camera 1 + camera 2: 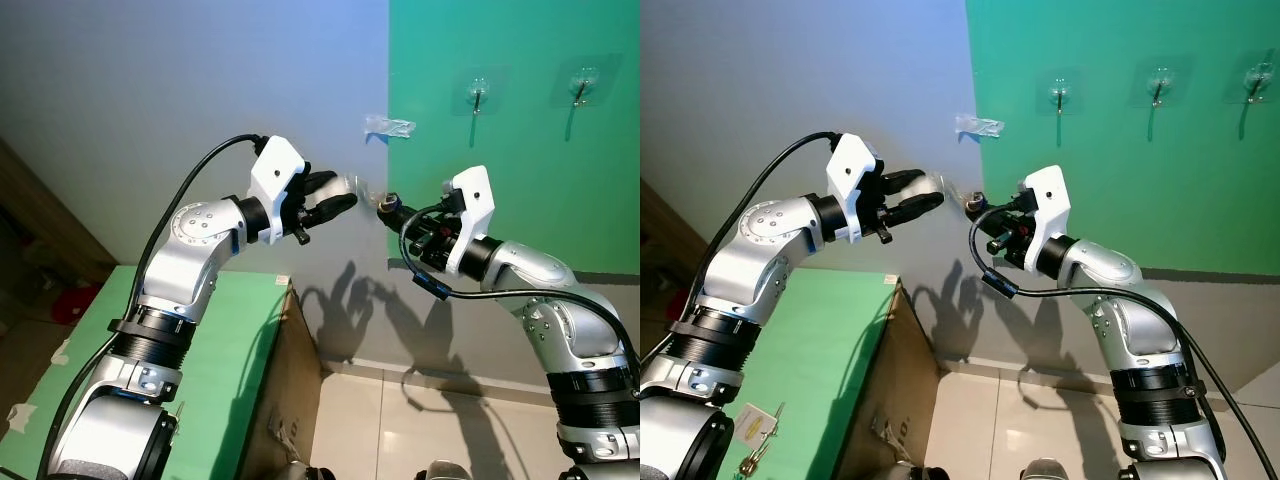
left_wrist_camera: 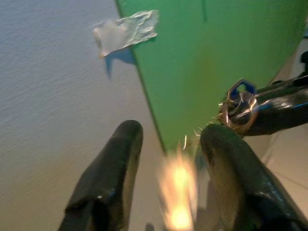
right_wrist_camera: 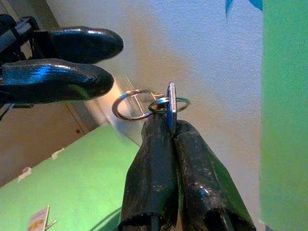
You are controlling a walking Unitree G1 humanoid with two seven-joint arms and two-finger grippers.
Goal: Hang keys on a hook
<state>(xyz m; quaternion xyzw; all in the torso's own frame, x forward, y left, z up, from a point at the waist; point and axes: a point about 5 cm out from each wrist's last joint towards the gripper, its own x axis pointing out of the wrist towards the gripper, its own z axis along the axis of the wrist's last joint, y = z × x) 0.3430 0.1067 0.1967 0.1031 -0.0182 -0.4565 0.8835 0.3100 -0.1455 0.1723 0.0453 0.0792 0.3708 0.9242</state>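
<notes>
My right gripper pinches a silver key on metal rings; my left gripper hovers just beside it, fingers spread, before the green wall panel.

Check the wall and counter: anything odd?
A crumpled scrap of clear tape sticks loose on the wall at the green panel's edge. A second set of keys lies on the green counter.

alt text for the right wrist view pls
The right tool, fingers shut, pinches a key whose metal rings stick out toward the left tool close by, fingers slightly apart. Behind are a white wall, a green panel and a green tabletop below.
</notes>
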